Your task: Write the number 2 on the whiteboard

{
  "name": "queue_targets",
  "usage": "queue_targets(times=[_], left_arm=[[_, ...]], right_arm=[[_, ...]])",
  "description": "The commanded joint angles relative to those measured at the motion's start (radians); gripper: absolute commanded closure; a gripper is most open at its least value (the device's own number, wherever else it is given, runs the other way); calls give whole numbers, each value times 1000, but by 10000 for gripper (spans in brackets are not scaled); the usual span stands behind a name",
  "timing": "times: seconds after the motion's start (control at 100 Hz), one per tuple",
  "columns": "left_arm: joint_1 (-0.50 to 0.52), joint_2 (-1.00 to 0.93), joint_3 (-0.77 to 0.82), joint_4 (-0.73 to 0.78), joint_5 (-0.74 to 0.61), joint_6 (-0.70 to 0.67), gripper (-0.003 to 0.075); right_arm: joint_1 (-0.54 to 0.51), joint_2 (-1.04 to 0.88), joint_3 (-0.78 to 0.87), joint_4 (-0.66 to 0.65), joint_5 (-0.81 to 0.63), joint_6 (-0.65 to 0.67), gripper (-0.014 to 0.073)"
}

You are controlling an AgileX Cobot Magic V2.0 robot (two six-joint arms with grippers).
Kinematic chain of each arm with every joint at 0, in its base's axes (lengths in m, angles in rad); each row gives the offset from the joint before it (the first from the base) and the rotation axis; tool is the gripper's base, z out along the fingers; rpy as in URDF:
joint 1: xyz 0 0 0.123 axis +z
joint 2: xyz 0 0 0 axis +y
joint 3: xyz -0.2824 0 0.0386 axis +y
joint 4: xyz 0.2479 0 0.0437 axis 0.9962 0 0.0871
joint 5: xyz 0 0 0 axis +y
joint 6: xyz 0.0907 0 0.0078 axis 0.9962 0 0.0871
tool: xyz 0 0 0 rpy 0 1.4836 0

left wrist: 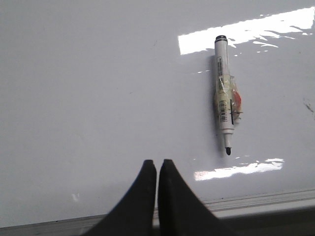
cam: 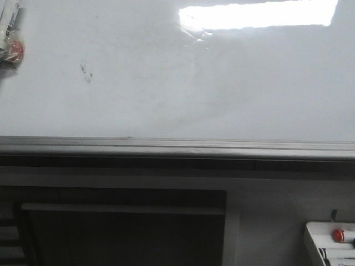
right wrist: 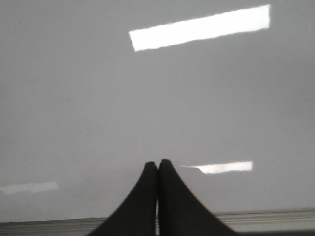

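The glossy whiteboard [cam: 194, 94] fills the front view, with a grey metal edge along its near side and a small dark smudge [cam: 86, 72] at the left. No number 2 shows on it. A white marker [left wrist: 225, 93] with taped body and bare black tip lies flat on the board; its end peeks in at the front view's top left corner [cam: 10, 33]. My left gripper [left wrist: 157, 163] is shut and empty, over the board's near edge, apart from the marker. My right gripper [right wrist: 158, 163] is shut too, above bare whiteboard [right wrist: 147, 98].
A bright rectangular light reflection [cam: 258, 14] sits at the board's far right. Below the board's edge is a dark recess [cam: 122, 227]. A white tray with a red-capped item [cam: 335, 235] stands at the lower right.
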Motion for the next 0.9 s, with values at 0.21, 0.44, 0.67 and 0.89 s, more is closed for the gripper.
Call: queue_targets(times=[0.21, 0.44, 0.67, 0.89], left_arm=[[0, -27, 31, -9, -94, -5, 738], [0, -27, -6, -134, -89, -12, 738], [0, 0, -231, -183, 80, -12, 738], [0, 164, -448, -183, 329, -12, 738]], right_arm=[[-5, -17, 29, -3, -114, -4, 666], [-5, -17, -11, -12, -97, -4, 666], [-3, -4, -268, -12, 187, -10, 666], [-3, 128, -509, -12, 406, -121, 666]])
